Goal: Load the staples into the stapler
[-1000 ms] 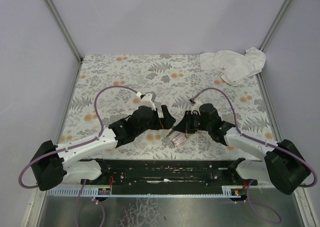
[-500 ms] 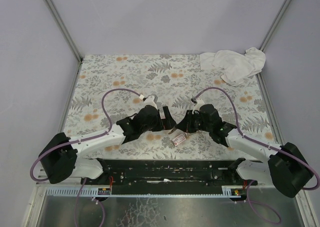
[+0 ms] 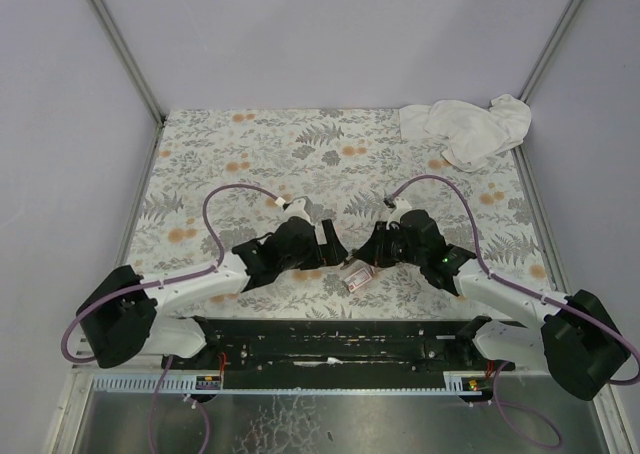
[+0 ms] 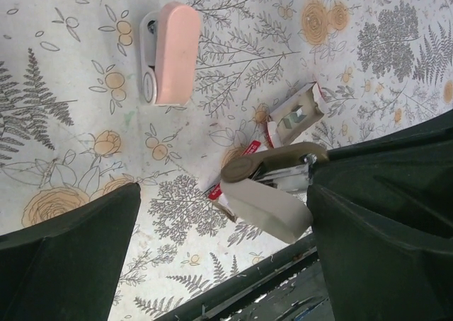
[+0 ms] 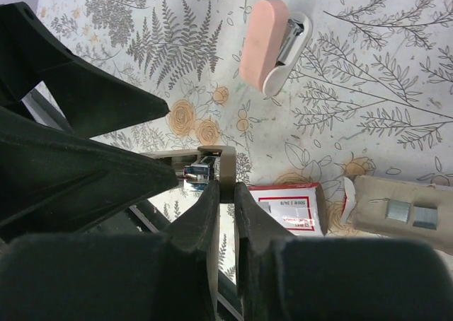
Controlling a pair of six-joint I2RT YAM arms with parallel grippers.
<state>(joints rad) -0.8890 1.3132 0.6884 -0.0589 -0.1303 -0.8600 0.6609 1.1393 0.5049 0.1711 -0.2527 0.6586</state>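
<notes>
Staples (image 5: 290, 206), half hidden behind right jaws

A robot test cell is showing here: plain pale-violet panel walls (image 3: 330, 34) in aluminium frame posts (image 3: 119, 44) are enclosing the floral-printed tabletop (image 3: 250, 144) lying under the jaws.

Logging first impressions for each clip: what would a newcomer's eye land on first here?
Likely the pink stapler, lying alone on the floral tablecloth. Next comes the opened staple box near the table's front edge, with its tan tray pulled out beside it and two staple strips showing. Close by, the right gripper appears to pinch a tan hinged piece.
</notes>
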